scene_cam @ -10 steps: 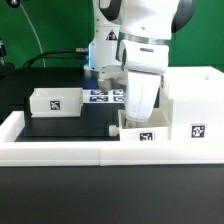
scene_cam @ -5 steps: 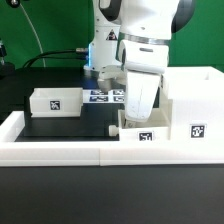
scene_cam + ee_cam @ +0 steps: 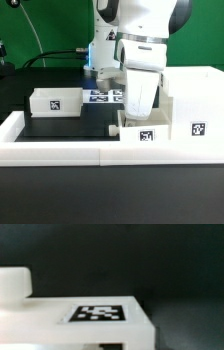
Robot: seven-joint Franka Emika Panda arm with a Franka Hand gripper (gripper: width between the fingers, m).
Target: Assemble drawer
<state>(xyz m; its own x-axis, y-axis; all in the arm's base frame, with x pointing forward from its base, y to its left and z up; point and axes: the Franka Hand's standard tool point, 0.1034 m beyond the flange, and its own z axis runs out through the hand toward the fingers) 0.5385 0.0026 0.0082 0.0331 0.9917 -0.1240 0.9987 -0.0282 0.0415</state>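
Note:
The gripper (image 3: 137, 118) reaches straight down onto a small white tray (image 3: 143, 134) with a square tag, which stands just behind the front border wall. Its fingertips are hidden by the hand and the tray's wall, so their state does not show. The large hollow white case (image 3: 190, 100) stands right against this tray on the exterior view's right. A second small tray (image 3: 56, 101) with a tag lies apart on the black table at the exterior view's left. The wrist view shows a white tagged surface (image 3: 100, 314) very close, with a white knob-like block (image 3: 12, 280) beside it.
The marker board (image 3: 104, 96) lies flat behind the gripper near the arm's base. A long low white border wall (image 3: 60, 150) runs along the front of the black table (image 3: 70, 125) and up its side at the exterior view's left.

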